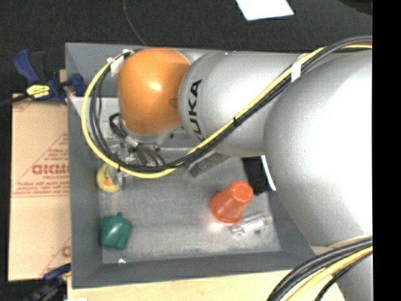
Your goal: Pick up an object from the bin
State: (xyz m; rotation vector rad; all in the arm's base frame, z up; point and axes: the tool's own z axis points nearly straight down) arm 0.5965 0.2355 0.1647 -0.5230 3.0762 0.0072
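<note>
My gripper [133, 153] hangs under the wrist at the left side of the bin, mostly hidden by the arm. Just below and left of it, a small yellow rounded thing [107, 181] lies against the bin's left wall. The gripper's lower end is right beside this yellow thing, and I cannot tell whether they touch. A green pepper-shaped thing [116, 231] lies further toward the front left corner, apart from the gripper.
An orange cup [232, 202] lies on its side in the front middle, with a small clear plastic piece [250, 224] beside it. A black flat thing with a white edge [257, 174] pokes out from under the arm. The arm covers the bin's back and right.
</note>
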